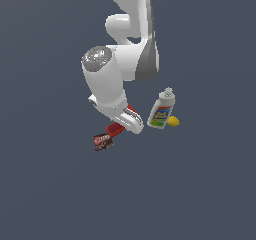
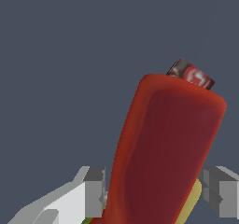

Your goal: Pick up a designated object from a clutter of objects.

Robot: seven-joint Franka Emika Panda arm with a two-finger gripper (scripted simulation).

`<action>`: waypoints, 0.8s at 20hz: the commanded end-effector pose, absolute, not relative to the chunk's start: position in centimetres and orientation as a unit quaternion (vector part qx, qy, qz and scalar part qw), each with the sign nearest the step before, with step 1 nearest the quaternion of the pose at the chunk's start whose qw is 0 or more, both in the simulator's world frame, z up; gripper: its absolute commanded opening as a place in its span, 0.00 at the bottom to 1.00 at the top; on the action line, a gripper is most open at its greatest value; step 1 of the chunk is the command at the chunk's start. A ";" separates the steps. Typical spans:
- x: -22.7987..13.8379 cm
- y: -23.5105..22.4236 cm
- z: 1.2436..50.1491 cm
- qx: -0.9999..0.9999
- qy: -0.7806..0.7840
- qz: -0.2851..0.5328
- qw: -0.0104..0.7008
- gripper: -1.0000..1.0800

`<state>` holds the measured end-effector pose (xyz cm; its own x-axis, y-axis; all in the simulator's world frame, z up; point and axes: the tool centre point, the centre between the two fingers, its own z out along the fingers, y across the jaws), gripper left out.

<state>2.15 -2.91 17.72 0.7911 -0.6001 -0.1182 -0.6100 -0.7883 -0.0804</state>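
Grey floor (image 1: 45,184) lies bare on all sides of the small clutter, while the red drill-shaped tool (image 2: 163,157) sits between the gripper's (image 2: 158,192) spread fingers (image 2: 93,192), untouched on either side, dark red-brown box (image 1: 103,141) just beyond its end.

Simulated scene, plain grey-blue floor (image 1: 45,194) (no walls or furnishings), flat-shaded renders

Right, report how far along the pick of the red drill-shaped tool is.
Done: the arm is down over the red tool, beside the dark box. In hand: the fingers straddle the tool's body; contact isn't clear. Left: close and lift it clear of the white bottle and lemon.
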 end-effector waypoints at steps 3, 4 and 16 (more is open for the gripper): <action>1.5 -6.5 22.4 -0.945 0.320 0.042 0.058 0.00; 1.3 -7.3 23.3 -0.945 0.320 0.042 0.057 0.00; -0.1 -16.2 34.3 -0.945 0.320 0.044 0.056 0.00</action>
